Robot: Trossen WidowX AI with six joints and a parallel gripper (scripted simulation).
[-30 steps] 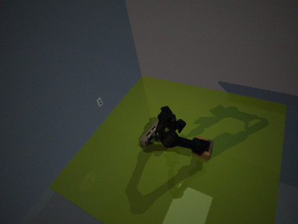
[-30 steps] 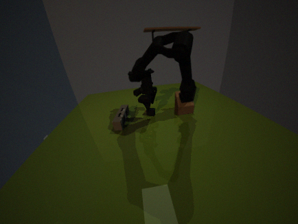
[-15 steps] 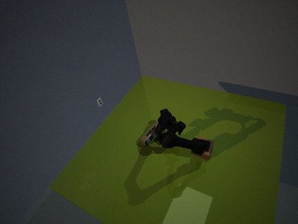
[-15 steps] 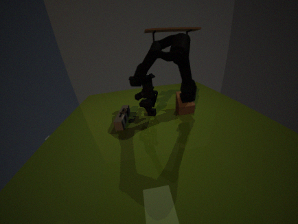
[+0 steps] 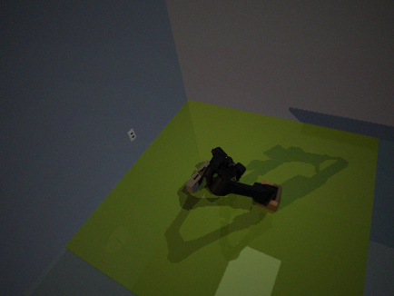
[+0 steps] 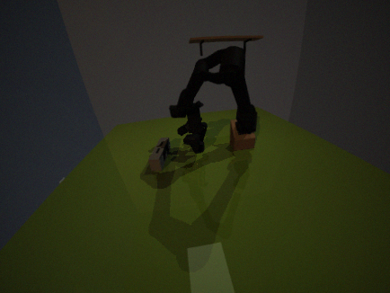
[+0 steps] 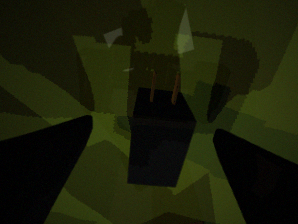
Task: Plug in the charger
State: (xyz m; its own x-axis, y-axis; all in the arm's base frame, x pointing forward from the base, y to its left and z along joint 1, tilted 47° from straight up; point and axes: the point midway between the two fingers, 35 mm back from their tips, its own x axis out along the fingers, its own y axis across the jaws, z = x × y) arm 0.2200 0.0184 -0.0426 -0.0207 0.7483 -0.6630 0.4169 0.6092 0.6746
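Note:
The dark two-prong charger (image 7: pixel 157 135) lies on the green floor with its two copper prongs (image 7: pixel 163 88) pointing away from the wrist camera. My gripper (image 7: pixel 154 128) (image 6: pixel 196 143) is open, its two dark fingers wide apart on either side of the charger, not touching it. In the top and exterior views the gripper is down low by the floor and hides the charger. The grey power strip (image 6: pixel 158 155) (image 5: pixel 196 180) lies just left of the gripper.
The arm's base stands on a brown block (image 6: pixel 243 139) (image 5: pixel 273 199). A thin wooden shelf (image 6: pixel 225 39) hangs above the arm. A wall outlet (image 5: pixel 132 134) is on the blue wall. A pale rectangle (image 5: pixel 249 272) (image 6: pixel 208 269) marks the near floor.

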